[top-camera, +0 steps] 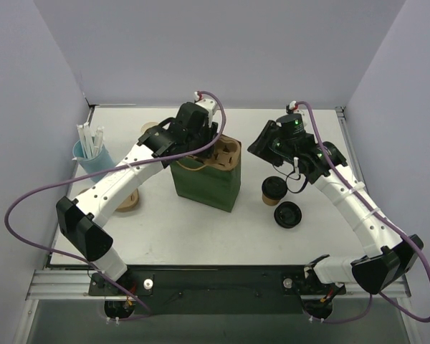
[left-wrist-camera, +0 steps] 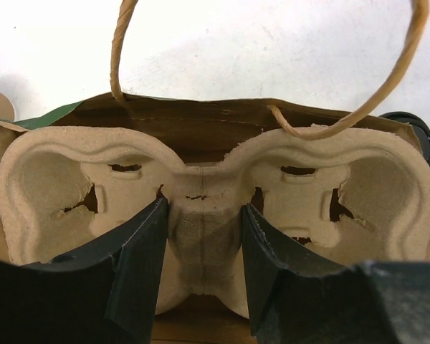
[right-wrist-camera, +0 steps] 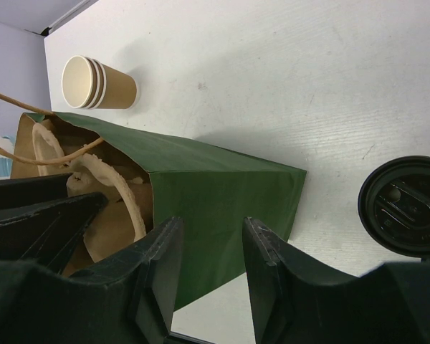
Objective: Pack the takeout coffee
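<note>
Left wrist: left tool (left-wrist-camera: pixel 204 215) clamps carrier (left-wrist-camera: pixel 387 186), hiding bag (left-wrist-camera: pixel 201 125) interior.

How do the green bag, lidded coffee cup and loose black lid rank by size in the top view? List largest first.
1. green bag
2. lidded coffee cup and loose black lid look alike; unranked.
</note>
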`<state>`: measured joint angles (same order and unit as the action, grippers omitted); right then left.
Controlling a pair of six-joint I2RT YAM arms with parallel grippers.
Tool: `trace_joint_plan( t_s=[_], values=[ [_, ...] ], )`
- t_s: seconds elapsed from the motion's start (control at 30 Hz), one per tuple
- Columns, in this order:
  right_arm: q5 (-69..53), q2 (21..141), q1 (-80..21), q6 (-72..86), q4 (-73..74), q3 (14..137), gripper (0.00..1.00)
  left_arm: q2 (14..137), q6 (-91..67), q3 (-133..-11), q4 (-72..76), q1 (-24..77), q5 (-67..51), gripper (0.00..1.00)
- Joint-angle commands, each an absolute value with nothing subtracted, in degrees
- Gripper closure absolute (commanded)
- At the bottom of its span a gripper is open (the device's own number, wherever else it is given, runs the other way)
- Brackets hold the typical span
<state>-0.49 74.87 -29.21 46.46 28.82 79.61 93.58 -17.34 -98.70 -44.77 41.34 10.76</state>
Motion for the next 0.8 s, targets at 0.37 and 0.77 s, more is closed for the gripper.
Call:
trace_joint_plan(
  t_s=[0.37, 0.77],
  values=[
    [-1.2, 75.8, -28.7, 45.4, 28.7, 83.1, 0.61, 97.8, -16.4, -104.2, -51.2, 44.4, 18.5, 0.57],
    [-1.1, 74.9, -28.3, 45.0, 28.6, 81.9, 0.61, 100.0, -17.3, -103.3, -49.7, 44.5, 19.9, 0.57]
  ],
)
